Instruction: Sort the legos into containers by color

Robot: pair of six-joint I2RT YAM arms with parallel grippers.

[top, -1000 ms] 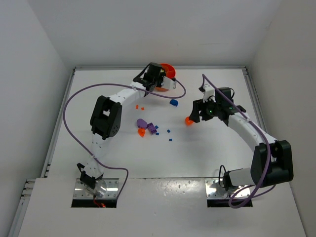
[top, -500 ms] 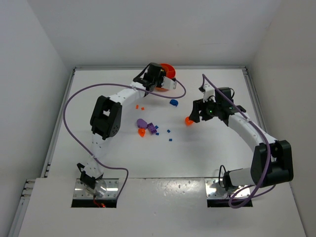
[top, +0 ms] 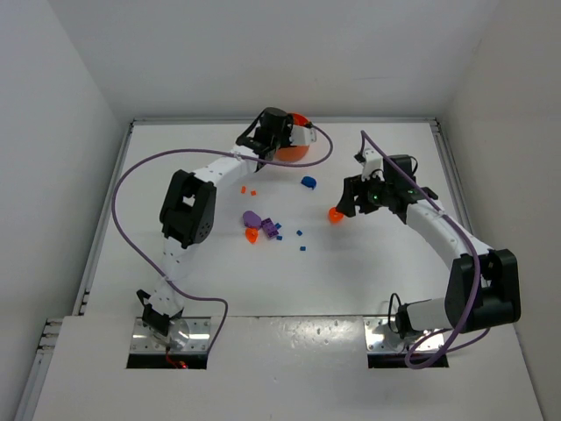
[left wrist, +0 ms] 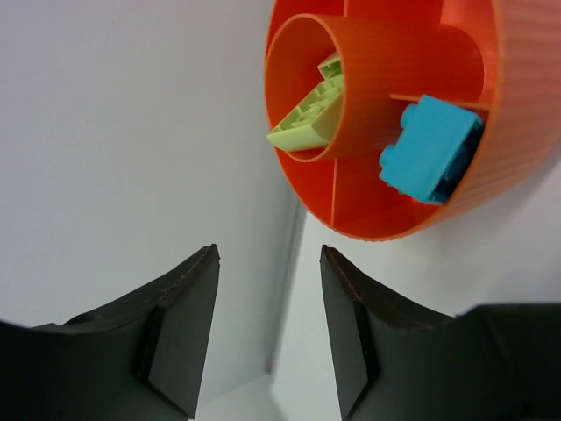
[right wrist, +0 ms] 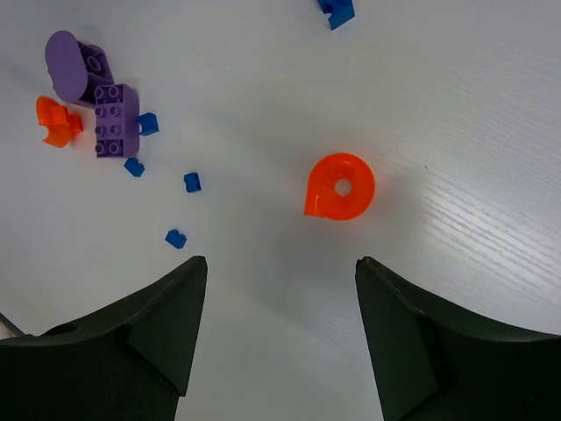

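The round orange dish [left wrist: 491,132] fills the top of the left wrist view. A lime green piece [left wrist: 307,118] lies in its centre cup and a cyan brick [left wrist: 429,151] in a side compartment. My left gripper [left wrist: 267,254] is open and empty just short of the dish's rim. In the top view it [top: 282,133] covers most of the dish [top: 294,152]. My right gripper [right wrist: 280,263] is open and empty above the table, a rounded orange piece [right wrist: 340,186] just ahead of it. That piece [top: 335,214] lies beside the right gripper [top: 347,203] in the top view.
Purple bricks [right wrist: 114,118], a purple rounded piece [right wrist: 70,66], a small orange bit [right wrist: 57,121] and several tiny blue squares [right wrist: 192,181] lie left of the right gripper. A blue piece [top: 308,182] lies below the dish. Tiny orange bits [top: 248,189] lie mid-table. The back wall stands right behind the dish.
My left wrist has turned and shifted over the dish, hiding more of it in the top view. The right arm has barely moved.
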